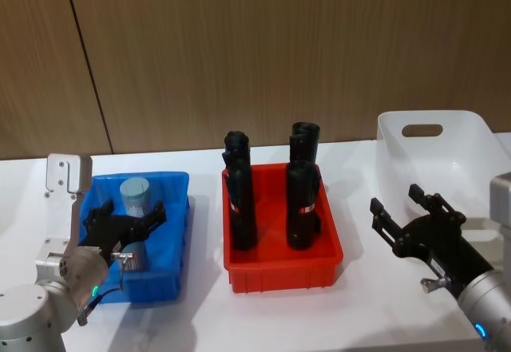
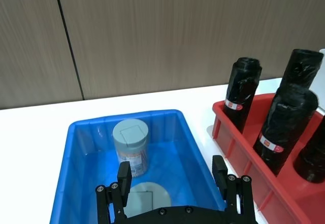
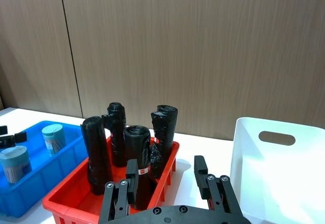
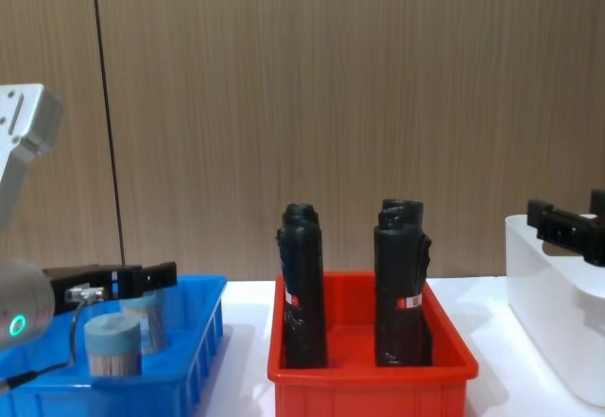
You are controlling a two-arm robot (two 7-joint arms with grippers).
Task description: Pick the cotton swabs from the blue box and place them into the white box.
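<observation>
Left claw [image 1: 130, 220] is hovering wide above the near-edge cotton swabs [image 2: 143, 199] in the blue box [image 1: 177, 179], probably lowering and closing next. Right claw [image 1: 394, 199] is idling wide.

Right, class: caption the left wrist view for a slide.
The left gripper, open, over the nearer cotton swabs jar in the blue box.

Black left claw [image 1: 128, 218] and black right claw [image 1: 395, 198] — silver-grey arms [image 1: 32, 308], small glowing lights [image 1: 94, 290].

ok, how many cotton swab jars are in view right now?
2, both in the blue box: the far jar by its back wall, the near jar under the open left gripper. None looks hidden.
</observation>
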